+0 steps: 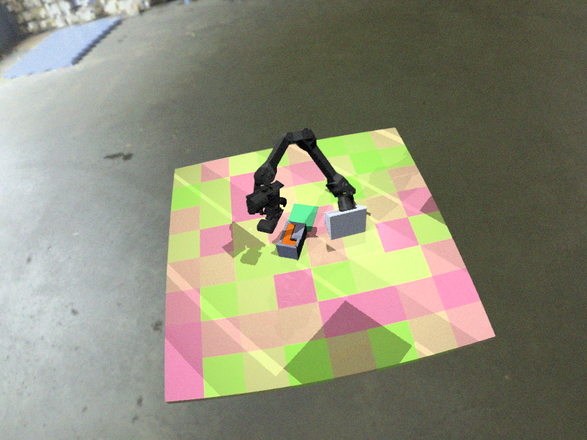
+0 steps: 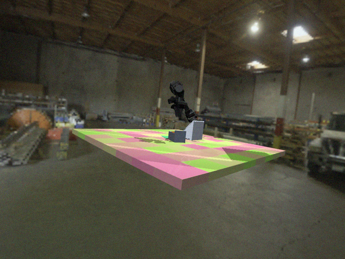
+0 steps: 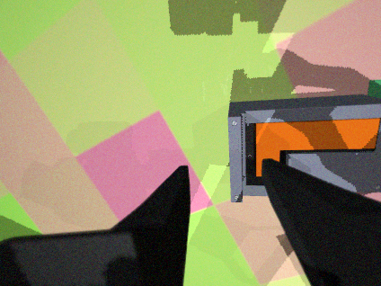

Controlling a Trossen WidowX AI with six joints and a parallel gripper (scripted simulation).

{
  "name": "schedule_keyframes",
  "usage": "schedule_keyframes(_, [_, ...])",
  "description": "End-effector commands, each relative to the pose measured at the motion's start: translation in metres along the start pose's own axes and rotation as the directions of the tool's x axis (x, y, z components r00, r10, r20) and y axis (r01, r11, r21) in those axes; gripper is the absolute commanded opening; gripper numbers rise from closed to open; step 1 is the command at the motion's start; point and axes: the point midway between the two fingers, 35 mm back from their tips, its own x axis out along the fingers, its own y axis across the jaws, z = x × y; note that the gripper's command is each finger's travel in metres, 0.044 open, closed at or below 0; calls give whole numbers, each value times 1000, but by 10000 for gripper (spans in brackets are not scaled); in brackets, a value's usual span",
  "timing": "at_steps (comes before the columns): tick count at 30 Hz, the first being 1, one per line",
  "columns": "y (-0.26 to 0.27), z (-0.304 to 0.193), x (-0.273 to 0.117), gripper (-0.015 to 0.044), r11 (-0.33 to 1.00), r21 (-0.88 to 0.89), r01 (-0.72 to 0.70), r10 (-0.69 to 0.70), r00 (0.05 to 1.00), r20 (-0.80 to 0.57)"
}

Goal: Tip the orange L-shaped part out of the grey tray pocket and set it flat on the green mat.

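The orange L-shaped part point(image 1: 288, 235) point(image 3: 355, 135) lies flat in the pocket of the grey tray point(image 1: 288, 250) point(image 2: 178, 137) point(image 3: 235, 162). Its L-shaped end is toward the tray's near end in the top view, at the left in the wrist view. My gripper point(image 3: 225, 170) is partly open and empty. In the top view it hangs above the table, left of the tray. In the wrist view the right fingertip overlaps the L-shaped end; its height above the part cannot be told. The green mat point(image 1: 303, 215) point(image 3: 376, 88) lies just behind the tray in the top view, with nothing on it.
A pale grey block point(image 1: 348, 226) point(image 2: 197, 130) with a sloping side stands right of the tray and mat, in front of the arm's base. The checkered table point(image 1: 293, 288) point(image 2: 156, 159) carries everything, and shadows fall across it.
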Motion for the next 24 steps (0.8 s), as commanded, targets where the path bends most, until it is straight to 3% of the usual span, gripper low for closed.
schedule_keyframes(1, [-11, -36, 42, 180, 985, -12, 170, -171, 981, -90])
schedule_keyframes(9, [-11, -38, 47, 180, 984, -12, 177, -177, 980, -93])
schedule_keyframes(16, [-25, -44, 114, 180, 984, -12, 179, -180, 980, -91])
schedule_keyframes(24, [-25, -44, 116, 180, 984, -12, 180, -180, 979, -91])
